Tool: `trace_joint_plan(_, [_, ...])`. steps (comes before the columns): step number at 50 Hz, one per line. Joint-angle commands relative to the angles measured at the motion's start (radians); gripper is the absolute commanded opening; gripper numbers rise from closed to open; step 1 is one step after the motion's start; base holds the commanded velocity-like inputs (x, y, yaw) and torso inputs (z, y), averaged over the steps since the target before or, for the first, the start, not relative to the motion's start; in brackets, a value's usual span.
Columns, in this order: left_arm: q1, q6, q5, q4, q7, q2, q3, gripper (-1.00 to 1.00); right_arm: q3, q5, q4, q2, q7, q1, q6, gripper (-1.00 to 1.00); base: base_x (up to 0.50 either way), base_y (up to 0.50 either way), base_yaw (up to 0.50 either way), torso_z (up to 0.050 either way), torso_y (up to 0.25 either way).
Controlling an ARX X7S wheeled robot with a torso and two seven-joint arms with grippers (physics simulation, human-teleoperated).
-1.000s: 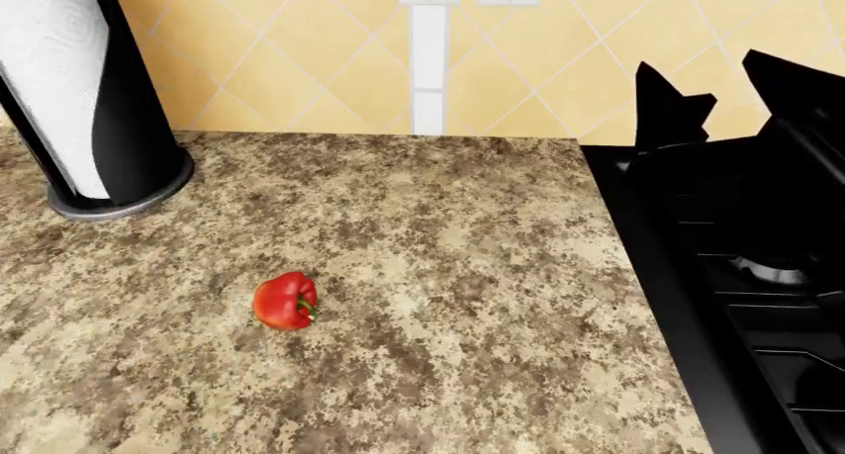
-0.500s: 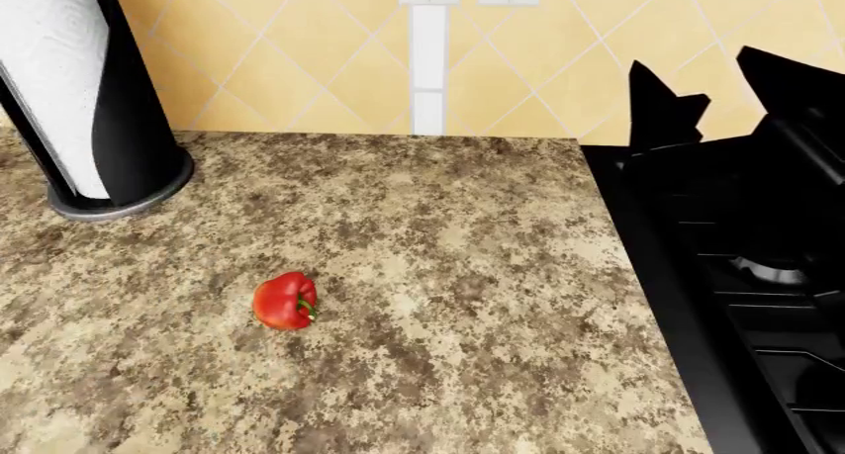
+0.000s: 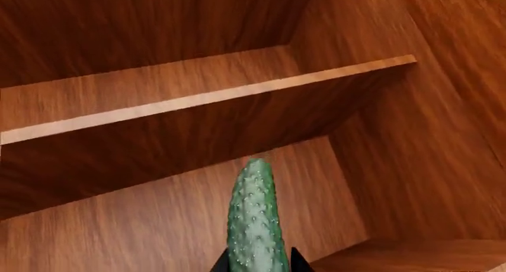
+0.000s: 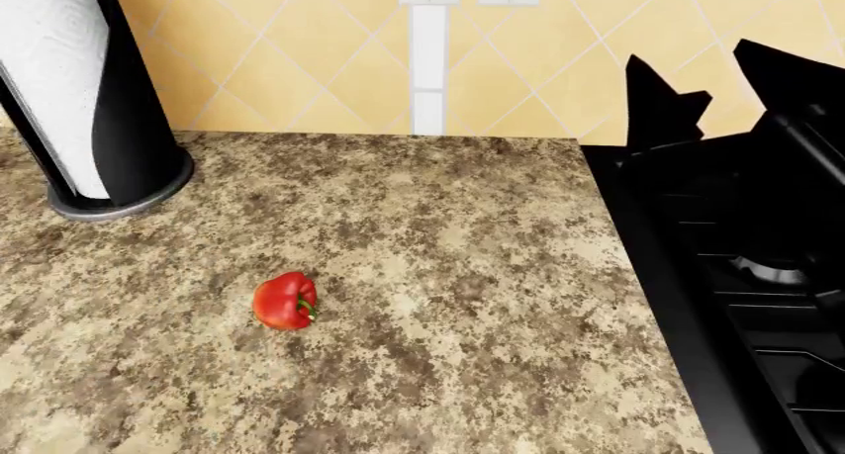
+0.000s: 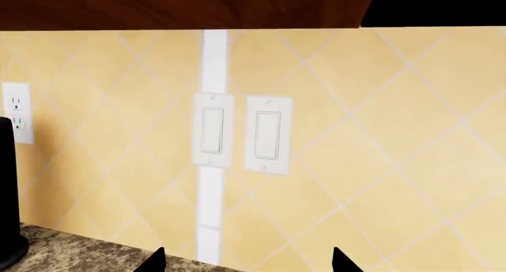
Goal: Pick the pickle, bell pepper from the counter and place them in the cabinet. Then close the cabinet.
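Wooden cabinet (image 3: 158,106), left gripper (image 3: 257,266) gripping pickle (image 3: 255,218)

Almost nothing changed across the head views. The one visible shift was in the right gripper (image 4: 719,83), the black forked shape at about two o'clock in the head view, in front of the tiled wall and above the stove's back edge. Its two pointed tips crept slightly toward ten o'clock, a little up and a little to the left, over the two earlier pictures and into this one. The gap between the tips looked the same throughout, with the jaws spread apart.
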Motion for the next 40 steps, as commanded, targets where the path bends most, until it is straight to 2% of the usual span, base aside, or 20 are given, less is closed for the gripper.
trace_joint_plan(1, [-0.013,0.088,0.321,-0.252,0.294,0.067,0.161,-1.00,-0.005,-0.005,0.009,0.004,-0.005,0.003,-0.016,1.00,0.00,0.00,0.00,0.000,0.000])
trace_joint_plan(5, [-0.029,0.152,0.441,-0.399,0.416,0.114,0.209,-1.00,-0.005,-0.003,0.009,0.007,-0.004,0.003,-0.019,1.00,0.00,0.00,0.00,0.000,0.000])
trace_joint_plan(9, [-0.032,0.161,0.683,-0.508,0.580,0.183,0.147,-1.00,-0.004,-0.007,0.010,0.012,-0.010,-0.001,-0.026,1.00,0.00,0.00,0.00,0.000,0.000])
trace_joint_plan(14, [-0.032,0.239,1.210,-0.640,0.911,0.328,-0.058,-1.00,-0.011,-0.009,0.011,0.012,-0.008,0.002,-0.028,1.00,0.00,0.00,0.00,0.000,0.000])
trace_joint_plan(16, [-0.032,0.282,1.451,-0.715,1.032,0.400,-0.192,-1.00,-0.017,-0.009,0.012,0.010,-0.005,0.006,-0.028,1.00,0.00,0.00,0.00,0.000,0.000])
trace_joint_plan(19, [-0.032,0.316,1.686,-0.794,1.102,0.460,-0.324,-1.00,-0.021,-0.009,0.011,0.009,-0.005,0.006,-0.031,1.00,0.00,0.00,0.00,0.000,0.000])
trace_joint_plan(22, [-0.032,0.301,1.745,-0.849,1.068,0.466,-0.356,-1.00,-0.020,-0.010,0.011,0.011,-0.007,0.002,-0.035,1.00,0.00,0.00,0.00,0.000,0.000])
trace_joint_plan(31, [-0.032,0.213,1.755,-0.949,0.984,0.452,-0.351,-1.00,-0.018,0.012,0.011,0.015,0.011,0.007,-0.032,1.00,0.00,0.00,0.00,0.000,0.000])
trace_joint_plan(40, [-0.032,0.130,1.726,-0.955,0.950,0.443,-0.354,-1.00,-0.024,0.001,0.013,0.018,0.001,-0.002,-0.045,1.00,0.00,0.00,0.00,0.000,0.000])
